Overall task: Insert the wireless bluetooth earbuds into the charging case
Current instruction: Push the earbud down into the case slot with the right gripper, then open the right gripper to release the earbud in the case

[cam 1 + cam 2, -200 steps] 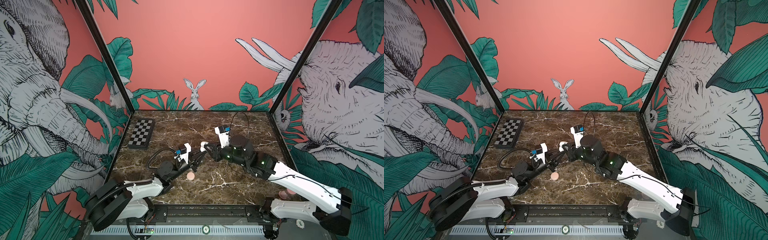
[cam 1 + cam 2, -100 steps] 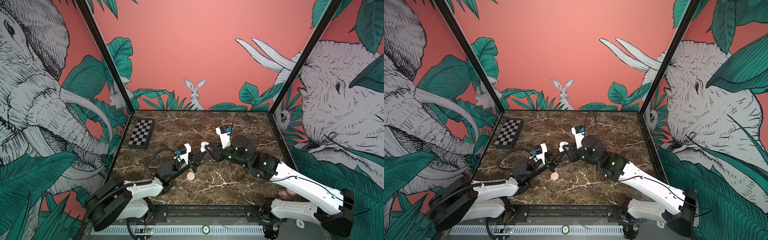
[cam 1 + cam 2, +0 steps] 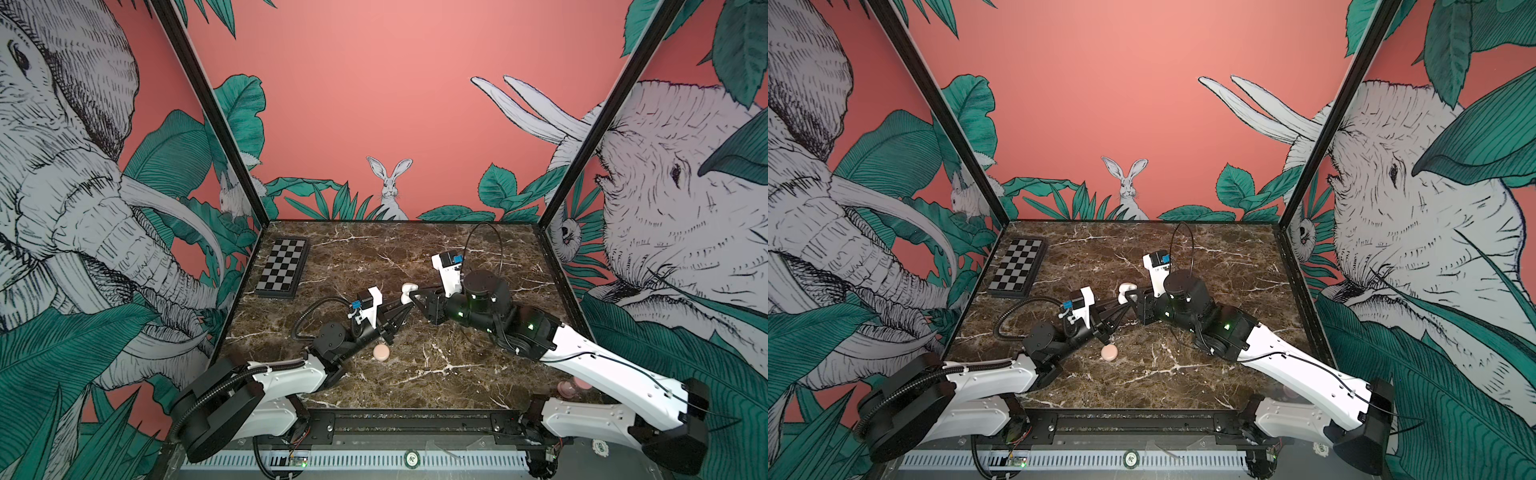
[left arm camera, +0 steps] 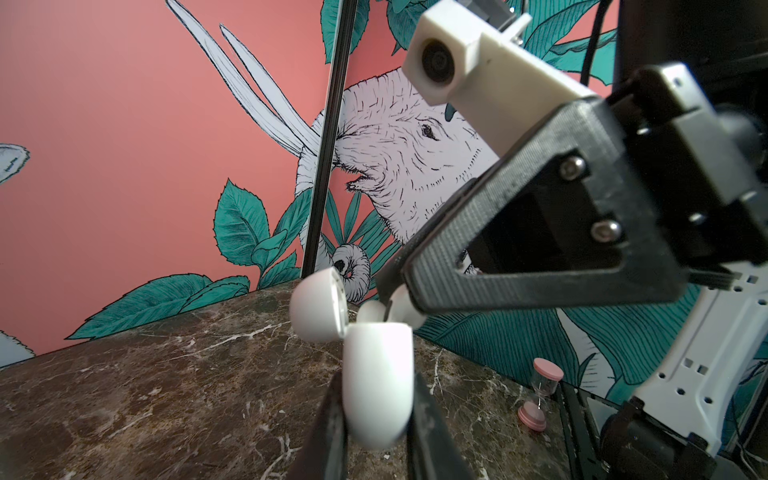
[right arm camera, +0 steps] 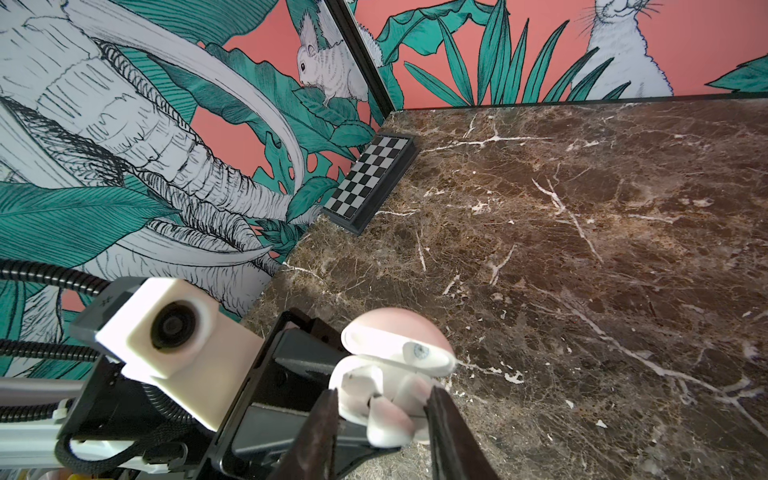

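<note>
Left hand: the left hand [image 4: 376, 388] is clenched on the white rounded plastic charging case [image 4: 378, 357], one finger on each flank. The case appears lifted clear of the brown marble bench [image 3: 457, 374].
Case: its long axis runs along the left hand's fingers. The hinged lid [image 4: 316, 309] is swung open on the side away from the right hand, and the mouth faces that hand's tips.
Right hand: the right hand [image 5: 382, 395] sits right at the mouth, jaws parted either side of a small pale plastic earbud [image 5: 390, 420]. A gap shows on one side, so I judge it released, not pinched.
Earbud: it stands proud of the case rim, roughly in line with the right hand's fingers, and looks not fully seated.
Other slot: a pale shape [image 5: 359, 383] deeper inside may be the second bud; I cannot tell.
Deciding relation: the socket lies straight ahead of the right hand's tips, so a push along the fingers should seat the bud.
Aside: a round pink puck [image 3: 381, 352] lies shut on the bench beside the left hand's wrist.
</note>
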Available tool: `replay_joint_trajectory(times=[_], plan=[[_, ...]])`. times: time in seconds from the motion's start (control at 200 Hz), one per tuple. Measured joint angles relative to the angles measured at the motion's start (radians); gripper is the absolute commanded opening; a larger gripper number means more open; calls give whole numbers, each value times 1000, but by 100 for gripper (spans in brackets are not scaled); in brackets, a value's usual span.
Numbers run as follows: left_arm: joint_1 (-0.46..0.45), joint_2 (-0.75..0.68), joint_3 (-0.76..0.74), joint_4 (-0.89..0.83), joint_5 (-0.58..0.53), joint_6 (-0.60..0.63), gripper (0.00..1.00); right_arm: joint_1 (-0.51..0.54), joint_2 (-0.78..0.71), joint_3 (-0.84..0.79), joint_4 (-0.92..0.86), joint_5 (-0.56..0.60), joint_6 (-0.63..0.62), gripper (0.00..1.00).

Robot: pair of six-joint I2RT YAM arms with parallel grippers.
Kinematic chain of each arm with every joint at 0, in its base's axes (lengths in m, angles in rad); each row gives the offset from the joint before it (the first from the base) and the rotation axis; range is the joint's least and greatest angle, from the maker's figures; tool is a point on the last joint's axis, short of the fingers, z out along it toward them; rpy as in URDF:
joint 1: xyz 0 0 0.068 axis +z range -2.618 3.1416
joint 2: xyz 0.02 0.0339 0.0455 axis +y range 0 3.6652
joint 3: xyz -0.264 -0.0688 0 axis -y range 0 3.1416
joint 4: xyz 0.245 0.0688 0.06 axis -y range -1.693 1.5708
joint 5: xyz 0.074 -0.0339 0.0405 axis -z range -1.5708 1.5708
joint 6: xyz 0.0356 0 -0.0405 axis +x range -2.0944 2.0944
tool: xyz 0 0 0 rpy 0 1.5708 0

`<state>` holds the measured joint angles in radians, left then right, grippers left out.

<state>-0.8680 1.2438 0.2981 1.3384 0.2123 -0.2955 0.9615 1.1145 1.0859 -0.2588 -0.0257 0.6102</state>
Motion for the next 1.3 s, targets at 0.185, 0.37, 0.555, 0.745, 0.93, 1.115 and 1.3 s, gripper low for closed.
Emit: replay_joint_trajectory(times=[0.185, 0.37, 0.555, 0.745, 0.93, 1.115, 1.3], plan=[[0, 0, 0, 0, 0, 0, 0, 0, -1, 0, -1, -13, 3, 38], [0, 0, 0, 0, -1, 0, 0, 0, -12, 1, -3, -16, 7, 38], [0, 0, 0, 1, -2, 0, 0, 0, -16, 7, -8, -16, 11, 38], [0, -1, 0, 3, -5, 0, 0, 0, -16, 7, -14, -17, 12, 38], [0, -1, 0, 14, -5, 0, 0, 0, -16, 9, -24, -24, 15, 37], [0, -1, 0, 16, -4, 0, 0, 0, -16, 22, -33, -39, 20, 37], [0, -1, 0, 16, -4, 0, 0, 0, -16, 26, -33, -55, 33, 37]])
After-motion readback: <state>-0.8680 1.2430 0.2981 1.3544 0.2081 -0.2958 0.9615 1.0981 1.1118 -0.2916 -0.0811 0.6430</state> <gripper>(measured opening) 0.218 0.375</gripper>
